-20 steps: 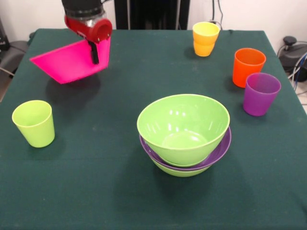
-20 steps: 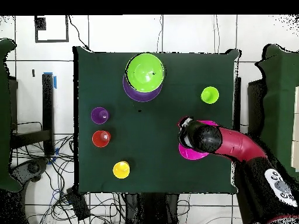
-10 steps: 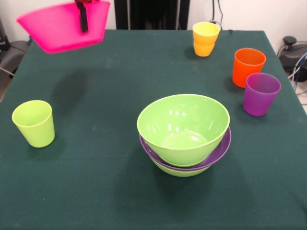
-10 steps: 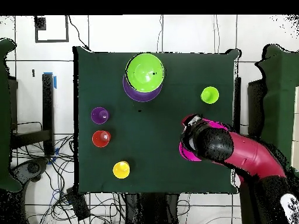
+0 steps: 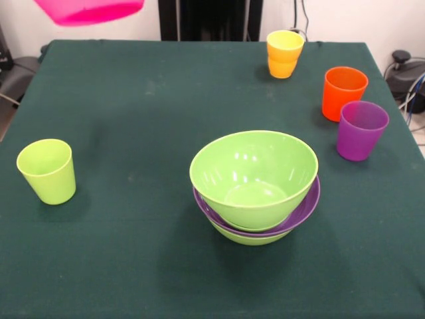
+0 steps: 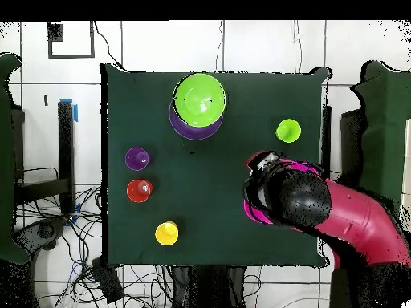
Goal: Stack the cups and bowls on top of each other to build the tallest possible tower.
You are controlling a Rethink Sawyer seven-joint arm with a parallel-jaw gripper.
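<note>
The stack of bowls [image 5: 255, 189] serves as the landmark: a large lime green bowl [image 5: 254, 176] sits uppermost, nested in a wide shallow purple bowl [image 5: 307, 203], with another lime green bowl [image 5: 247, 238] showing beneath it, all resting on the dark green tabletop [image 5: 133, 100]. The pink bowl [image 5: 89, 10] is off the tabletop, raised high in the air far behind and to the left of the stack in the front view, only its lower part showing at the top edge. In the overhead view the red and black arm [image 6: 337, 212] covers most of that bowl, leaving slivers of pink at its rim; the pincer is clamped on the bowl's rim, holding it up. The lime green cup [image 5: 46, 171] stands upright well left of the stack. The purple cup [image 5: 360, 130] stands to the stack's right, the orange cup [image 5: 343, 92] just behind it, almost touching. The yellow-orange cup [image 5: 284, 54] stands farther back.
</note>
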